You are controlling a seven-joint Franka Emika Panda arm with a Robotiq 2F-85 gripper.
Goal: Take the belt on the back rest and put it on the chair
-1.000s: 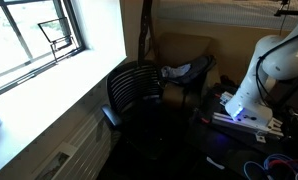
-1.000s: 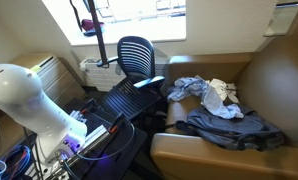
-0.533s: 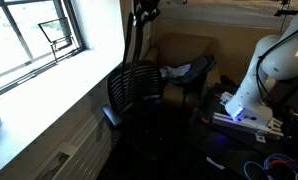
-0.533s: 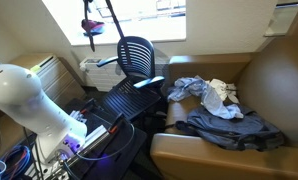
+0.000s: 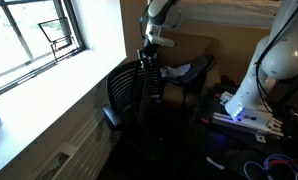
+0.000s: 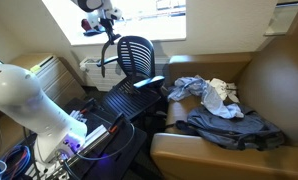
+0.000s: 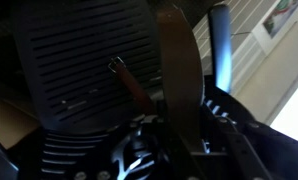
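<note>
The belt (image 5: 147, 80) hangs as a curved, dark strap from the gripper (image 5: 152, 42), both ends down, high over the chair (image 6: 127, 100). Its lower part dangles in front of the back rest (image 5: 127, 88), down near the seat. Whether it brushes the ribbed panel cannot be determined. The wrist view shows the strap (image 7: 175, 70) running up the middle of the picture with the slatted seat (image 7: 79, 60) behind it. Judgement: the belt is off the back rest and the carrying step is in hand; placement on the seat is not yet done. The next move calls for opening the gripper and letting the belt go onto the chair. Take care that the strap does not catch on an armrest or slide off the front edge. Tool state: the fingertips are not clearly resolved in any view. The belt's weight hangs from between them, so the fingers are taken to be closed on its upper part. The grey-blue clothes (image 6: 219, 120) on the tan armchair (image 6: 279, 75) lie well apart and are not involved.
</note>
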